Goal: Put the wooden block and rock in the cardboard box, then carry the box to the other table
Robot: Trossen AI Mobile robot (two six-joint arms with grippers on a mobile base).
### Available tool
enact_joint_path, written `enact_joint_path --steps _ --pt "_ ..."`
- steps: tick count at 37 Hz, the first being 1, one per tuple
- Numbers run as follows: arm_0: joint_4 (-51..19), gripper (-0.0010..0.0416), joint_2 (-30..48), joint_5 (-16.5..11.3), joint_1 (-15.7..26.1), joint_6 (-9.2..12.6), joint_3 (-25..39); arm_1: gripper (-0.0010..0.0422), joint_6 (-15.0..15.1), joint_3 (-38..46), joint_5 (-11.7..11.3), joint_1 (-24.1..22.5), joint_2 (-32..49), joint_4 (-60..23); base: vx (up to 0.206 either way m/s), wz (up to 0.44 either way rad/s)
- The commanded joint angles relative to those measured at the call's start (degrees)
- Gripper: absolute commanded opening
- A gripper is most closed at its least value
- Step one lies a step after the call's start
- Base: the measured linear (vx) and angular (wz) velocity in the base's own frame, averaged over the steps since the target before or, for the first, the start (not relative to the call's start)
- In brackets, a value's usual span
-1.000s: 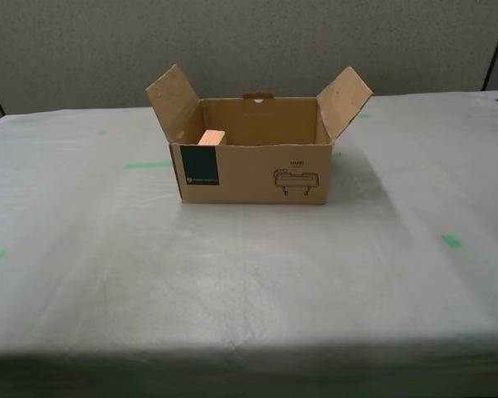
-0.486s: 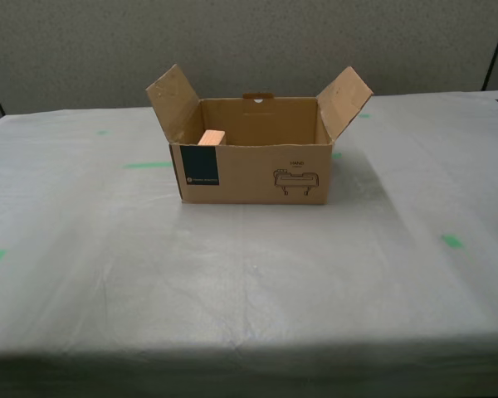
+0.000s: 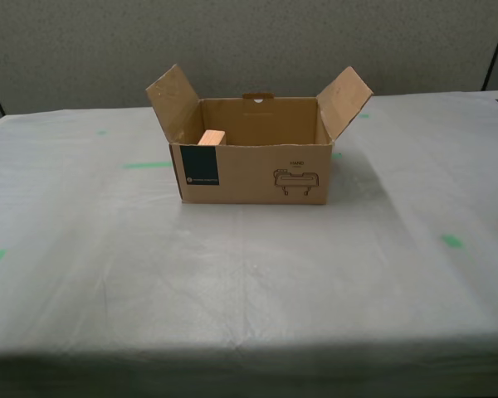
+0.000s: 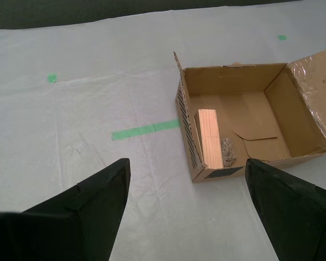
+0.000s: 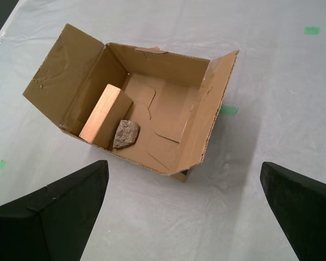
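You have the cardboard box (image 3: 253,162) standing open on the other table (image 3: 232,282), the bench with the light grey, slightly wrinkled covering, set back from the near edge in the exterior view; both side flaps are splayed outward and upward, and the front face shows a dark blue label toward the exterior view's left and a line drawing toward its right. The wooden block (image 5: 99,115) lies inside the box against one end wall, on the exterior view's left, where only its top corner shows above the front wall; the rock (image 5: 126,134) sits on the box floor right beside the block, and they seem to be touching, though you cannot be sure from these angles.

Your first tool (image 5: 185,209) hangs above the bench just short of the box, its two dark fingers (image 5: 54,217) spread wide with nothing between them; your second tool (image 4: 187,204) likewise hangs over the bench near the box's labelled end, fingers (image 4: 81,215) wide apart and holding nothing; neither tool touches the box, and neither appears in the exterior view.

Small green tape marks (image 3: 452,241) dot the covering, and a longer green strip (image 4: 145,129) lies on the bench beside the box; a grey partition wall (image 3: 249,41) stands behind the bench.
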Motion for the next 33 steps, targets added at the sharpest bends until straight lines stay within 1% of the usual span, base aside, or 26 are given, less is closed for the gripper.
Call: enact_joint_path --steps 1,33 --pt "0.07 0.0390 0.02 0.07 -0.02 0.00 0.07 0.0286 0.15 0.09 -0.09 0.00 0.00 0.02 0.000 0.000" --pt "0.07 0.0389 0.02 0.07 -0.02 0.00 0.07 0.0286 0.13 0.09 -0.07 0.02 0.00 0.04 0.000 0.000"
